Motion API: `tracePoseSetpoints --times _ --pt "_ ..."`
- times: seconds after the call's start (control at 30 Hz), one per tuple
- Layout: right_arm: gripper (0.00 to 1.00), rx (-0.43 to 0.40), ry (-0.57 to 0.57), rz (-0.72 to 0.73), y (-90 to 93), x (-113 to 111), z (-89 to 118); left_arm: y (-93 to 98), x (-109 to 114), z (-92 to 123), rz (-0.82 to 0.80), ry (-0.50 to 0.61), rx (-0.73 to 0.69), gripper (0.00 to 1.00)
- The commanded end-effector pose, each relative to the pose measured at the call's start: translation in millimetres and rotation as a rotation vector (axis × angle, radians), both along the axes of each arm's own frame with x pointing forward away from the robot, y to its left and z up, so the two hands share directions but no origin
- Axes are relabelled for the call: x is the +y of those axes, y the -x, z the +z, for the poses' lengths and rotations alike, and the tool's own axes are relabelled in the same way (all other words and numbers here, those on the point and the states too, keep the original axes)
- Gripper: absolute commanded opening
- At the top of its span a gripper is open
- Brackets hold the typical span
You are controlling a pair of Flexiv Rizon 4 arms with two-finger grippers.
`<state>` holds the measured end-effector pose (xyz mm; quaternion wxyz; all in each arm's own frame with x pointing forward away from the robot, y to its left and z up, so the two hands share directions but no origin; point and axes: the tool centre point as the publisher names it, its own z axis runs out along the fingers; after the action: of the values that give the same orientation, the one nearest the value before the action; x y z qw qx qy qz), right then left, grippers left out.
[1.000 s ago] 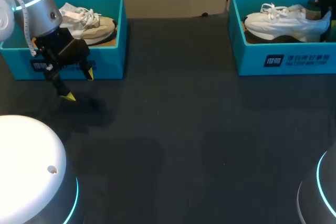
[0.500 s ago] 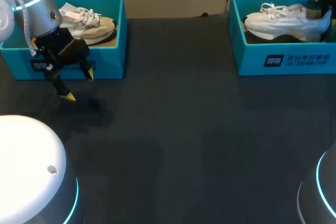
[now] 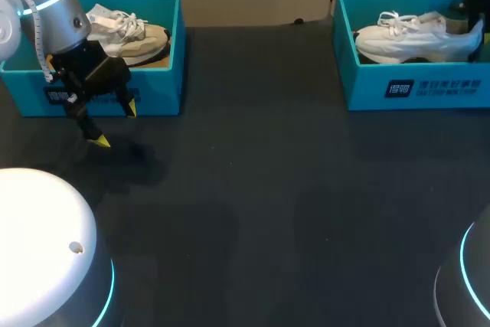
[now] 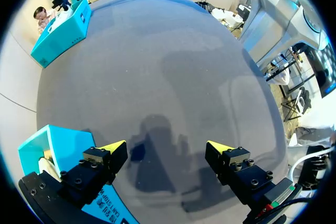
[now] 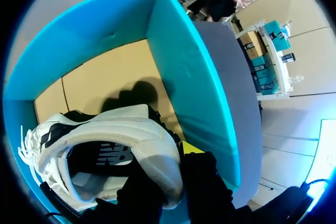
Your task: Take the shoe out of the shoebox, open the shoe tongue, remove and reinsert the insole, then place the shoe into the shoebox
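A white shoe lies in the teal shoebox at the back right, toe toward the middle of the table. My right gripper is shut on its heel. In the right wrist view the right gripper pinches the heel collar of the shoe: one yellow tip is outside, the other finger is hidden inside the shoe. The box wall rises just ahead. My left gripper hangs open over the table in front of the other box, nothing between its fingers.
A second teal shoebox at the back left holds a beige and white shoe; its corner is beside my left finger. The dark table stretches between the two boxes.
The white shoe has shifted a little in the right box, its heel drawn toward the front of the box by my right gripper. The left arm has not moved.
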<state>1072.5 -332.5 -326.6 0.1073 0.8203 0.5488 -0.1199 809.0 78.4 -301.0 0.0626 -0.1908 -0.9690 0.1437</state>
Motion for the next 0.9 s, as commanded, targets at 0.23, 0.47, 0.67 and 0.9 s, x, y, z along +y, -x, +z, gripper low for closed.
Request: tracePoseSetpoints --times 0.23,0.47,0.67,0.9 --pt "0.0 -0.032 0.023 0.085 23.0 2.1 15.5 0.6 0.3 0.9 0.0 -0.004 -0.002 1.0" --pt "0.0 -0.018 0.025 0.122 37.6 5.5 12.8 0.6 0.3 0.9 0.0 -0.004 -0.002 1.0" --pt "0.0 -0.013 0.022 0.143 40.6 5.1 9.4 0.6 0.3 0.9 0.0 -0.004 -0.002 1.0" --pt "0.0 0.0 0.013 0.126 40.8 2.3 6.0 0.6 0.3 0.9 0.0 -0.004 -0.002 1.0"
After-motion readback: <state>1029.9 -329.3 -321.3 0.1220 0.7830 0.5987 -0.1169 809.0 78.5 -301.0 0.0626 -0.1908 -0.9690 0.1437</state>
